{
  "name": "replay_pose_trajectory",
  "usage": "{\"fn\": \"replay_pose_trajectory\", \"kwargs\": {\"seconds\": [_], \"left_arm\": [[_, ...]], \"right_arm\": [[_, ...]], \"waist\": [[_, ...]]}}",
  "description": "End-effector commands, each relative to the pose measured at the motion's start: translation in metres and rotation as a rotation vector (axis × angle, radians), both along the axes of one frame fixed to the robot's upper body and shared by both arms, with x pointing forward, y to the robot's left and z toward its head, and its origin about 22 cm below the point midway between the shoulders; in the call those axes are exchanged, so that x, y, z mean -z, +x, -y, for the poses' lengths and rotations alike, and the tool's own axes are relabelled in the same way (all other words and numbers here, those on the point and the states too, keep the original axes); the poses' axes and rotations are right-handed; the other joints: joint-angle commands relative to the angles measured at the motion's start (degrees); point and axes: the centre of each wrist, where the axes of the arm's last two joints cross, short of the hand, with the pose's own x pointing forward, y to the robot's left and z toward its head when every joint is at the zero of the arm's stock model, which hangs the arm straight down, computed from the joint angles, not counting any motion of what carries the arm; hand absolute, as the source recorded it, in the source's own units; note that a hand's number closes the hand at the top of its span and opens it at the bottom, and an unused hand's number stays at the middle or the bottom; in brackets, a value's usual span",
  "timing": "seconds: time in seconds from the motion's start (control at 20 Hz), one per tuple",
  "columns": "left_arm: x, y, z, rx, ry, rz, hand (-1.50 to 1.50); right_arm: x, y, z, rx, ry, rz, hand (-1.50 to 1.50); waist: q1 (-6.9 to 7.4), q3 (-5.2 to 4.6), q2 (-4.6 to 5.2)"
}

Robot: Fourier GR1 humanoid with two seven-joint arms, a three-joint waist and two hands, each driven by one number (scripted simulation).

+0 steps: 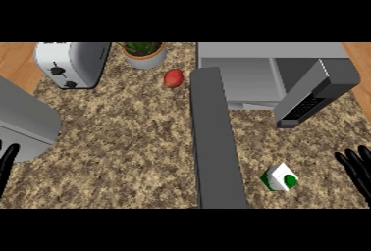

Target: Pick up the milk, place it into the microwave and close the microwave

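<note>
Right hand [357, 169] (fingers straight) rests near the milk [279, 177], apart.

The microwave [250, 78] stood at the far right of the counter [123, 142], its door [214, 142] swung toward the near edge. The milk [279, 178] sat right of the door. The toaster [71, 62], plant pot [144, 53] and apple [173, 78] stood far left.
</note>
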Motion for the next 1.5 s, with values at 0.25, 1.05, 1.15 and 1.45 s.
{"fn": "replay_pose_trajectory", "kwargs": {"seconds": [0.25,1.05,1.15,1.45], "left_arm": [[-0.006,-0.046,-0.006,-0.008,0.003,-0.004,-1.5],[-0.009,-0.061,-0.027,0.006,-0.005,-0.011,-1.5],[-0.017,-0.072,-0.024,0.006,0.007,0.011,-1.5],[-0.022,-0.083,-0.017,0.028,0.001,0.001,-1.5]], "right_arm": [[0.052,0.005,0.0,0.111,-0.038,-0.072,-1.5],[0.184,0.009,0.041,0.23,-0.149,-0.218,-1.5],[0.196,0.025,0.036,0.205,-0.178,-0.217,-1.5],[0.212,0.053,0.043,0.231,-0.251,-0.196,-1.5]], "waist": [[0.36,0.01,-0.05],[0.57,0.12,0.11],[1.26,0.14,0.08],[1.36,0.15,0.12]]}}
